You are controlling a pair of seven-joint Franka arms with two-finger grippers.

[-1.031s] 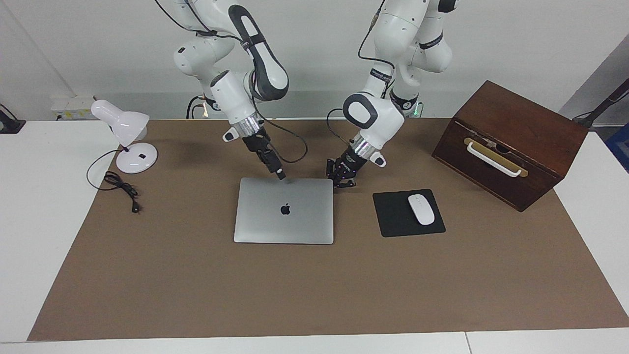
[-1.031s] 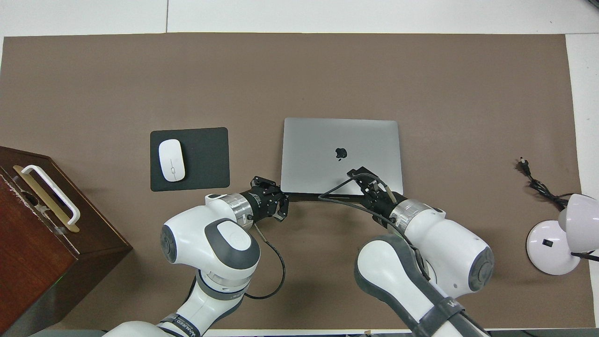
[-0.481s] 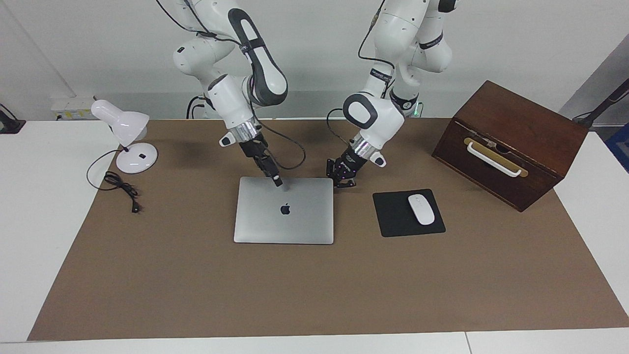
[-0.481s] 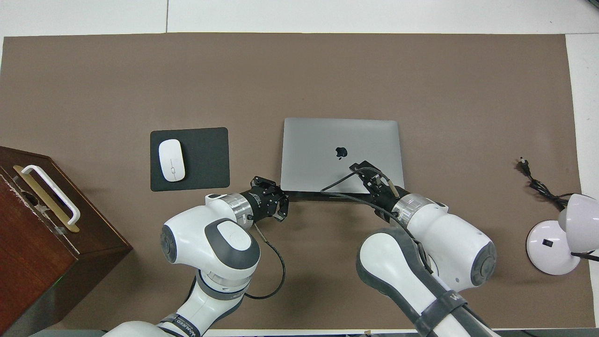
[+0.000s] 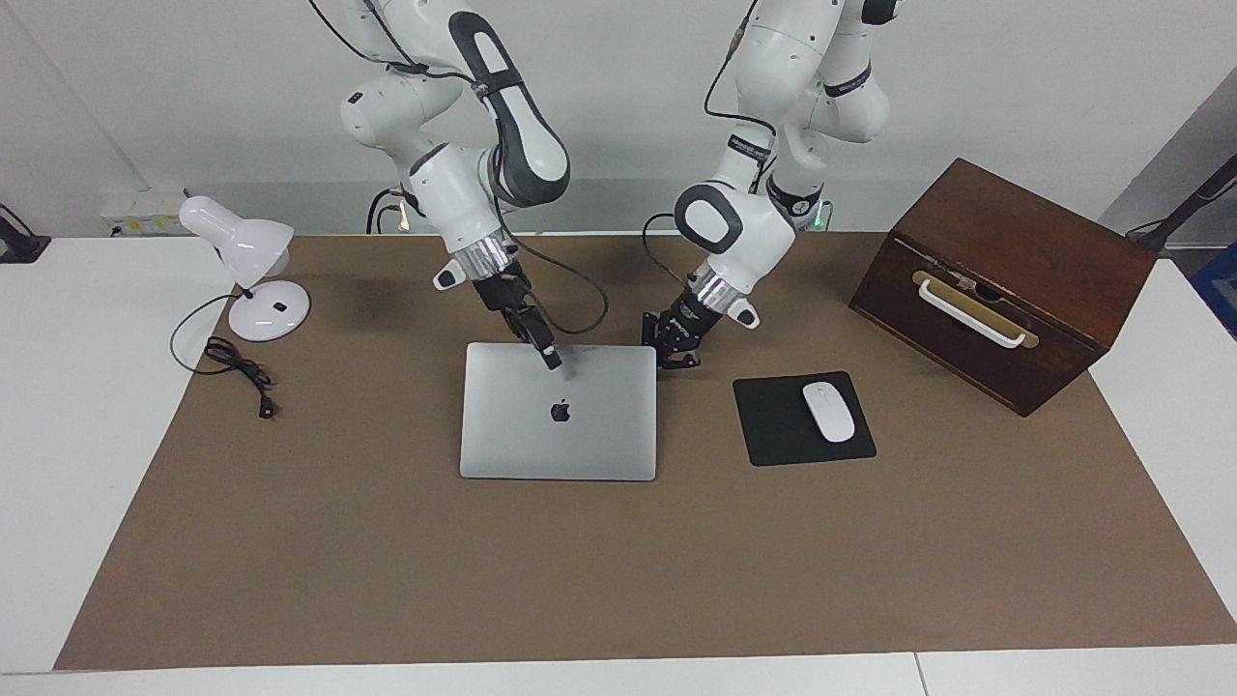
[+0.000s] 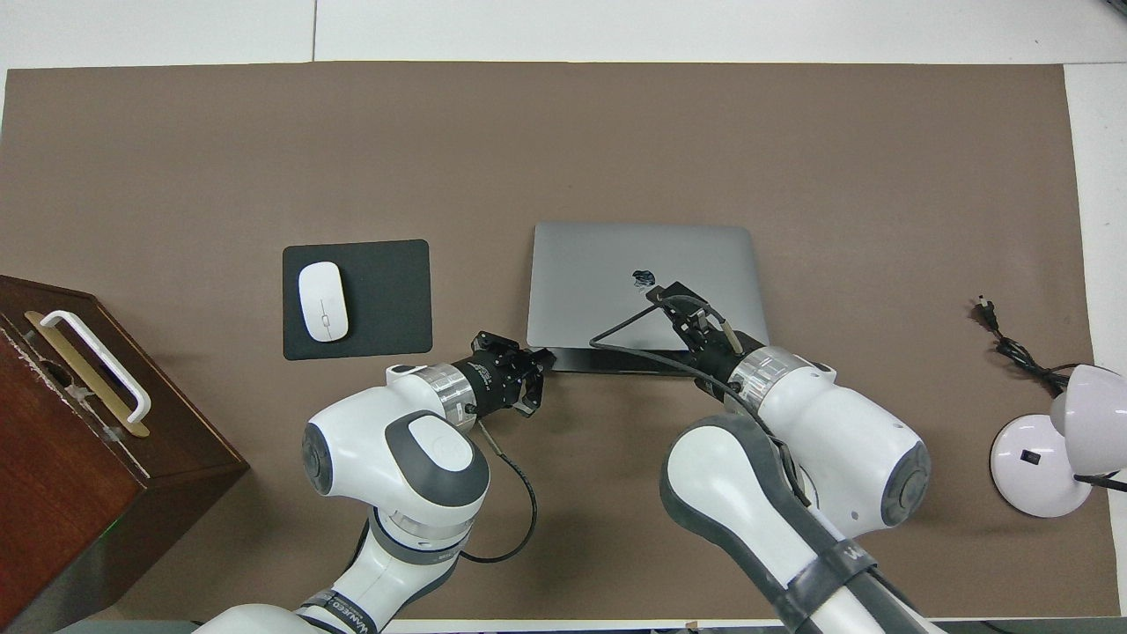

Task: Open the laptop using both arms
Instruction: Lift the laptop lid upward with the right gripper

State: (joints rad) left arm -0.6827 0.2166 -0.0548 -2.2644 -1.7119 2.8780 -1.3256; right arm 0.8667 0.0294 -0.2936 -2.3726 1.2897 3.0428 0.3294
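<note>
Since a second ago the laptop's point(image 5: 559, 411) lid has lifted at the edge nearest the robots: in the overhead view a dark strip of the base now shows under that edge, where the lid lay flat before. The right gripper point(image 5: 551, 361) has travelled with it, from the lid's near edge to a spot over the lid just short of the apple logo point(image 5: 560, 412); whether its fingers pinch the lid or only push under it I cannot tell. The left gripper point(image 5: 678, 360) has hardly moved. It sits at the laptop's near corner toward the left arm's end of the surface point(image 5: 618, 580), fingers spread apart, seemingly bracing the base there.

I judge the opening as just begun, the lid raised only a crack, with the hinge along the edge farther from the robots. The lift should continue while the left gripper keeps the base from sliding.

The laptop lies mid-surface on the brown mat. A white mouse point(image 5: 829, 412) rests on a black mouse pad point(image 5: 773, 425) beside it. The wooden box point(image 5: 1005, 280) toward the left arm's end is shut, its contents hidden. A white desk lamp point(image 5: 246, 275) stands toward the right arm's end.
</note>
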